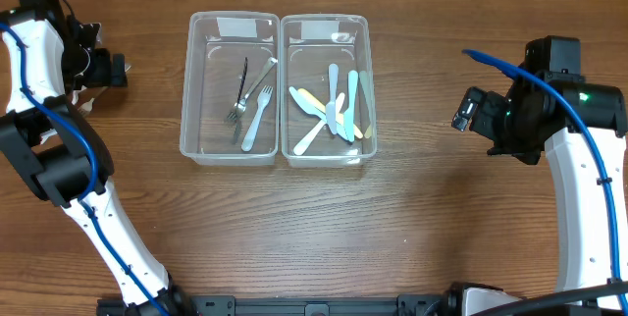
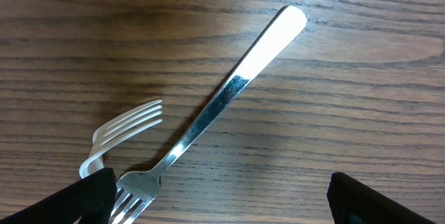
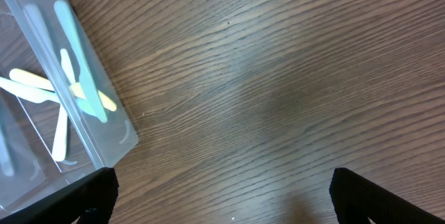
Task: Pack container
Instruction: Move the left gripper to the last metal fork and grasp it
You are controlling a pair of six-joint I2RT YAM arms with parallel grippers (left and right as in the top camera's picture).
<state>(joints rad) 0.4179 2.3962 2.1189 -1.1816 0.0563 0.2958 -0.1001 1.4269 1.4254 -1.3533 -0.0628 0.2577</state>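
Two clear plastic containers stand side by side. The left container (image 1: 185, 110) holds a few forks (image 1: 252, 100). The right container (image 1: 372, 90) holds several pastel plastic knives (image 1: 334, 110). My left gripper (image 1: 110, 69) is at the far left of the table, open (image 2: 222, 203). Below it a metal fork (image 2: 229, 92) lies on the wood, its tines next to the left finger. A white plastic fork (image 2: 122, 128) lies beside it. My right gripper (image 1: 463, 112) is open and empty (image 3: 222, 203) over bare wood, right of the containers.
In the right wrist view a corner of the right container (image 3: 118, 140) with the knives (image 3: 76, 78) sits at the left edge. The table is brown wood.
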